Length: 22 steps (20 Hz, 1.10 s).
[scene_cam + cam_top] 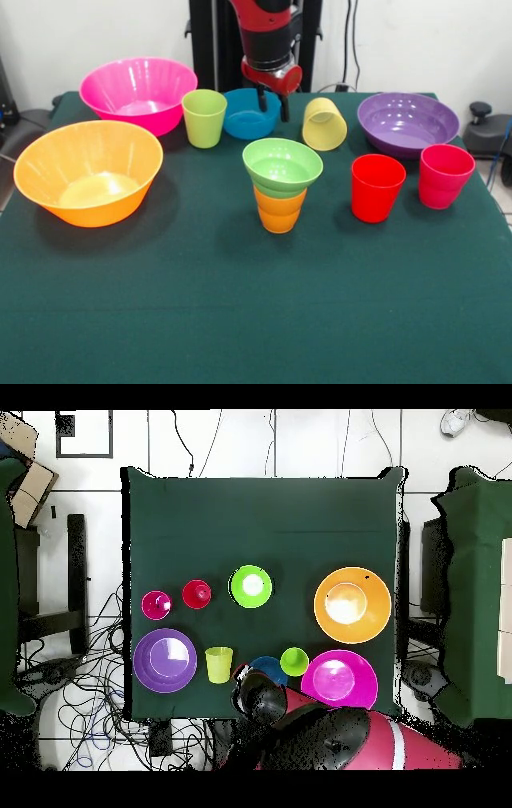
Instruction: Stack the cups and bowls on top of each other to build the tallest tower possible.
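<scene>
The tower stands mid-table: an orange ribbed cup (279, 211) with the small light green bowl (282, 166) (250, 585) resting on it. Behind it sits the small blue bowl (244, 120) (268, 667). My gripper (272, 104) is open at that bowl's right rim, one finger inside and one outside. The lime green cup (204, 118) (294, 661) stands left of the blue bowl. The pale yellow cup (325, 123) (218, 664) lies tipped on its side to the right. The red cup (377, 187) and pink-red cup (445, 176) stand upright at the right.
The large orange bowl (48, 188) and the large pink bowl (160, 116) take up the left side. The purple bowl (408, 140) is at the back right. Green cloth covers the table (240, 320), whose front half holds nothing.
</scene>
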### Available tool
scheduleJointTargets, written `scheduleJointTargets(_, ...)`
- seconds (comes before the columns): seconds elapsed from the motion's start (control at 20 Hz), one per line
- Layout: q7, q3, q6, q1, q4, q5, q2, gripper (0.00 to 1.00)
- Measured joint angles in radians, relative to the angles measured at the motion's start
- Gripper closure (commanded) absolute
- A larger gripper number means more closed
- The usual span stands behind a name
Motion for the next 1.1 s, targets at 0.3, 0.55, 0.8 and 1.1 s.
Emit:
scheduleJointTargets(0.3, 0.000, 0.000, 0.000, 0.002, -0.003, 0.000, 0.001, 0.00)
scheduleJointTargets(0.55, 0.000, -0.001, 0.000, 0.007, -0.011, 0.000, 0.006, 1.00)
scheduleJointTargets(0.8, 0.000, -0.003, -0.002, 0.007, -0.013, 0.000, 0.002, 1.00)
scheduleJointTargets(1.1, 0.000, -0.013, -0.005, 0.008, -0.014, 0.000, -0.007, 1.00)
